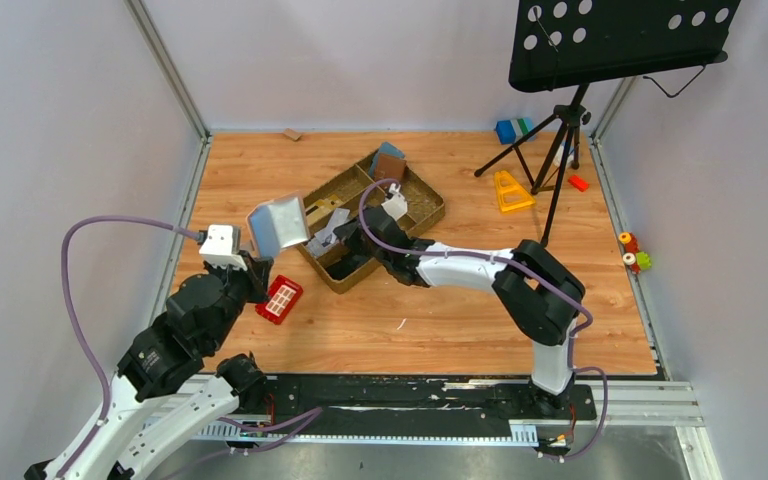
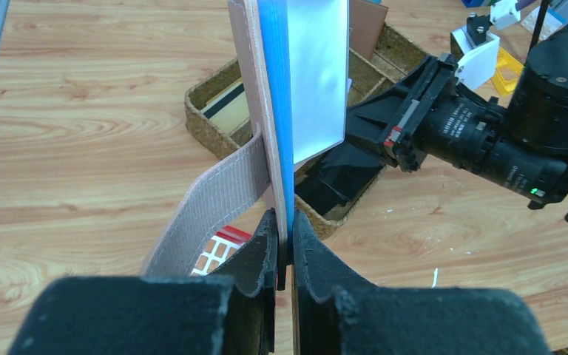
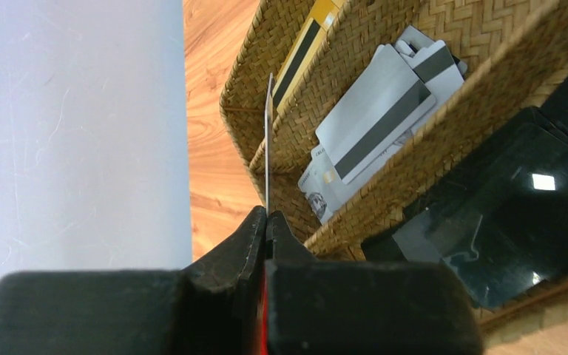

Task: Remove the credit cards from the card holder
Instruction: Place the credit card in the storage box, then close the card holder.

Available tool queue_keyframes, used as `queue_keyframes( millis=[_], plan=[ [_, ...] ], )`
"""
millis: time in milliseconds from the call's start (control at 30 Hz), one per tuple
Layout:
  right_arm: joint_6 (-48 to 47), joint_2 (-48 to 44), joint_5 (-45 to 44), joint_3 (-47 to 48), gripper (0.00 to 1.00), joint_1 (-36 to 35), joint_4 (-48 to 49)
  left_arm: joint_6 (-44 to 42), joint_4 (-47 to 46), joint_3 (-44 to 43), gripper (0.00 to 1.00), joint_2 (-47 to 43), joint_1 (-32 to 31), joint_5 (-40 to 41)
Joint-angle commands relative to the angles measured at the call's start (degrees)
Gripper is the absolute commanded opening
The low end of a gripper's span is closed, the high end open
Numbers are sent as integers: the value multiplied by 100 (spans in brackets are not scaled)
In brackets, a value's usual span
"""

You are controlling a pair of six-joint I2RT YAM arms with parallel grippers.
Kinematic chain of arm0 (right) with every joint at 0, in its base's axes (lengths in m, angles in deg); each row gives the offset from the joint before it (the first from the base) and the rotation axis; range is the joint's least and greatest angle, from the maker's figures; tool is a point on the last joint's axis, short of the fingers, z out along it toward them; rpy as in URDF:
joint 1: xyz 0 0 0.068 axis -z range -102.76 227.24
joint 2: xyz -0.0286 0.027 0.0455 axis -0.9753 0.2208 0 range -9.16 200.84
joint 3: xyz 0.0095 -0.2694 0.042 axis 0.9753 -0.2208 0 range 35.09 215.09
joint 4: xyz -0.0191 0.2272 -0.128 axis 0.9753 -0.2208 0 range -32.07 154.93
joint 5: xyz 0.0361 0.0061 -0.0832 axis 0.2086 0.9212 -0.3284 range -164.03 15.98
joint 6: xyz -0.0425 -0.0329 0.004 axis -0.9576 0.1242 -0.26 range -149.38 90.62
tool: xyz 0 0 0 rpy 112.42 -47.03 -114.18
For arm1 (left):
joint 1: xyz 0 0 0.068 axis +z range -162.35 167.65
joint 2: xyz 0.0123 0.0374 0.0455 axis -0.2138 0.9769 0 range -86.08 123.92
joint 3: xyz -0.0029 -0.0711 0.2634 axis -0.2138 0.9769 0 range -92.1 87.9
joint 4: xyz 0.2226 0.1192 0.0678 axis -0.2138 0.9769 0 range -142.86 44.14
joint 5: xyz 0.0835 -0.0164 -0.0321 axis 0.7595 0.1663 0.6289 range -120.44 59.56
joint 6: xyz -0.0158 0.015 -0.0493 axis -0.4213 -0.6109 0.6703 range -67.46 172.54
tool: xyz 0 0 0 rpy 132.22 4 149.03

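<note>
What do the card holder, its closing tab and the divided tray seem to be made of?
Card holder: probably leather or an imitation, matte tan outside, smoother blue-grey lining with a soft sheen. Closing tab: a fabric-like strap, its face finely fuzzy, perhaps hook-and-loop. Tray: woven natural-looking fibre, matte, with a clear herringbone weave.
</note>
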Motion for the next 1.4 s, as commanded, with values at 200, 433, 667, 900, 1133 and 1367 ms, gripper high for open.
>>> queue_keyframes(
  millis=[200,433,667,900,1133,1367],
  plan=[
    [290,613,-530,623,1,-60,329,-231,-137,48,0,54,19,-72],
    [-361,827,-455,717,30,-60,862,-295,-131,54,0,130,19,-239],
    [-1419,94,-390,-24,55,-60,1406,-263,-133,-6,0,264,21,-547],
    [-2735,-1108,1842,-1667,53,133,3485,47,-564,130,0,214,19,-1654],
    [-2731,-1859,3906,-2145,53,203,3653,473,-1135,431,0,468,14,-2749],
    [-2843,-2656,4327,-2751,57,203,3624,1074,-2181,920,0,645,19,-3924]
  ],
)
